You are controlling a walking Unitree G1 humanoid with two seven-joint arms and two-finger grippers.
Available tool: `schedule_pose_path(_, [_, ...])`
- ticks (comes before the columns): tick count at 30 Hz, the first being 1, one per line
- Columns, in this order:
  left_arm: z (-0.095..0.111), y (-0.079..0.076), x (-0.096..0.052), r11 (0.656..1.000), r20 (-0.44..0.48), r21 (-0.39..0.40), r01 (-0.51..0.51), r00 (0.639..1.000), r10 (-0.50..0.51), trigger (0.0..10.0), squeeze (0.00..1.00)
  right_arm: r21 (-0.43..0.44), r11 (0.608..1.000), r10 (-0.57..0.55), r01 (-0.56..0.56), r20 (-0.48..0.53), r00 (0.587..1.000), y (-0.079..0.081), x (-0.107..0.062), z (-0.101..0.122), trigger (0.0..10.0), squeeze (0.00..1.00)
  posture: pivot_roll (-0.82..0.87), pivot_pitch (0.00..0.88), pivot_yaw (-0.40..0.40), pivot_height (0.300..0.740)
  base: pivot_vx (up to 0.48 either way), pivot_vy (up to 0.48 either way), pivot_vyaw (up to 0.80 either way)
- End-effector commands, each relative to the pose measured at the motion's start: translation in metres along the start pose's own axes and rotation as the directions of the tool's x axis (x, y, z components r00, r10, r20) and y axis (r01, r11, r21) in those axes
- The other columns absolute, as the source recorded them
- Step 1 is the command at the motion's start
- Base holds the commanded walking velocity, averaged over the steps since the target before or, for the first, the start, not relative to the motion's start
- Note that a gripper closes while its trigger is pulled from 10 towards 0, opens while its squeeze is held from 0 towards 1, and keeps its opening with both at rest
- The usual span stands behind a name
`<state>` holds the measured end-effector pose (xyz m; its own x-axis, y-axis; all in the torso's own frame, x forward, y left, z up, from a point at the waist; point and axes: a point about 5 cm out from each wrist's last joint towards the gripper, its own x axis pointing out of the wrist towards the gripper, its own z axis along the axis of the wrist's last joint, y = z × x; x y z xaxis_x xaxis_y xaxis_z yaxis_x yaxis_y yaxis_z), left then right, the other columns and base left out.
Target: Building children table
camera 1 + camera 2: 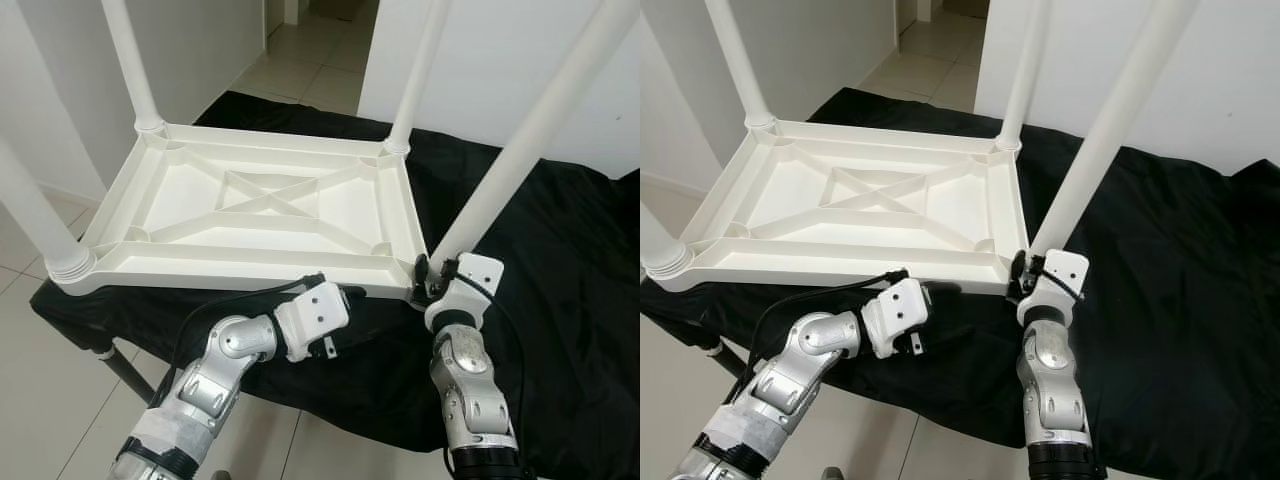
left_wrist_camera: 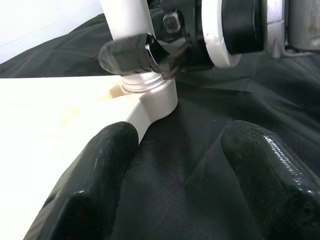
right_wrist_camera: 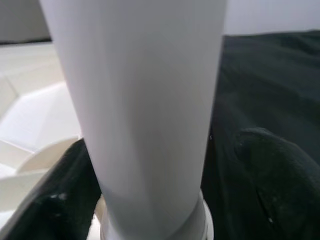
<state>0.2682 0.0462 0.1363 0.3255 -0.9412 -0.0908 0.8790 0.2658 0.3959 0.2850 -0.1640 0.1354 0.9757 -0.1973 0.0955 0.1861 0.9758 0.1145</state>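
The right gripper (image 1: 432,275) stands open around the near-right leg (image 1: 520,150) just above its socket on the upturned tabletop (image 1: 250,205), while the left gripper (image 2: 175,165) hovers spread beside that corner.

Black cloth (image 1: 560,260) spread under my workspace, draped over the edge. Pale tiled floor (image 1: 300,55) beyond, white walls (image 1: 520,60) around.

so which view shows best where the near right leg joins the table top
The left wrist view: the threaded base of the leg meets the corner socket of the table top, with the right end effector around it. The right wrist view gives the shaft close up; the eye views show the joint small, partly hidden.
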Motion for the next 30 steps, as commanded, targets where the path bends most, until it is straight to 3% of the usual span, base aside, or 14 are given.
schedule_pose_path(1, [0.001,0.001,0.001,1.000,0.001,0.005,-0.031,1.000,0.031,10.0,0.00,0.013,1.000,0.013,-0.014,0.019,1.000,-0.006,-0.002,0.001,10.0,1.00,0.03,0.046,-0.088,0.740,0.000,0.000,0.00])
schedule_pose_path(2, [0.001,0.001,0.001,1.000,0.001,0.005,-0.031,1.000,0.031,10.0,0.00,0.013,1.000,0.013,-0.014,0.019,1.000,-0.006,-0.002,0.001,10.0,1.00,0.03,0.046,-0.088,0.740,0.000,0.000,0.00])
schedule_pose_path(3, [0.001,0.001,0.001,0.999,0.001,0.005,-0.032,0.999,0.032,10.0,0.00,0.014,0.998,0.054,-0.055,0.036,0.998,-0.008,-0.002,0.003,10.0,0.89,0.03,0.047,-0.089,0.740,0.000,0.000,0.00])
schedule_pose_path(4, [0.001,0.000,0.001,0.999,0.002,0.004,-0.032,0.999,0.032,10.0,0.00,0.014,0.993,0.112,-0.113,0.049,0.992,-0.011,-0.002,0.005,10.0,0.00,0.03,0.049,-0.089,0.740,0.000,0.000,0.00])
schedule_pose_path(6, [0.001,0.000,0.001,1.000,0.004,0.000,-0.031,1.000,0.031,10.0,0.00,0.035,0.978,0.205,-0.207,0.057,0.977,-0.020,-0.002,0.007,10.0,0.00,0.03,0.054,-0.085,0.740,0.000,0.000,0.00])
schedule_pose_path(12, [0.001,-0.002,0.002,1.000,0.005,-0.002,-0.025,1.000,0.025,10.0,0.00,0.022,0.946,0.322,-0.324,0.066,0.944,-0.030,-0.001,0.012,10.0,0.00,0.02,0.057,-0.081,0.740,0.000,0.000,0.00])
schedule_pose_path(16, [0.001,-0.002,0.002,1.000,0.005,-0.002,-0.021,1.000,0.021,10.0,0.00,-0.008,0.910,0.415,-0.415,0.059,0.908,-0.035,-0.001,0.016,10.0,0.00,0.02,0.059,-0.080,0.740,0.000,0.000,0.00])
schedule_pose_path(17, [0.002,-0.003,0.004,1.000,0.007,-0.002,-0.016,1.000,0.016,10.0,0.00,-0.029,0.878,0.479,-0.479,0.033,0.877,-0.038,0.004,0.016,10.0,0.00,0.01,0.061,-0.072,0.740,0.000,0.000,0.00])
schedule_pose_path(21, [0.002,-0.003,0.004,1.000,0.008,-0.003,-0.015,1.000,0.015,10.0,0.00,-0.038,0.865,0.502,-0.501,0.024,0.864,-0.038,0.006,0.016,10.0,0.00,0.01,0.061,-0.072,0.740,0.000,0.000,0.00])
schedule_pose_path(25, [0.002,-0.003,0.005,1.000,0.007,0.004,-0.010,1.000,0.010,10.0,0.00,-0.090,0.789,0.608,-0.607,-0.027,0.794,-0.032,0.015,0.011,10.0,0.00,0.01,0.066,-0.062,0.740,0.000,0.000,0.00])
schedule_pose_path(30, [0.004,0.002,0.006,0.999,0.006,0.006,-0.033,0.999,0.033,10.0,0.00,-0.103,0.751,0.650,-0.652,-0.053,0.758,-0.026,0.022,0.007,10.0,0.00,0.01,0.069,-0.058,0.740,0.000,0.000,0.00])
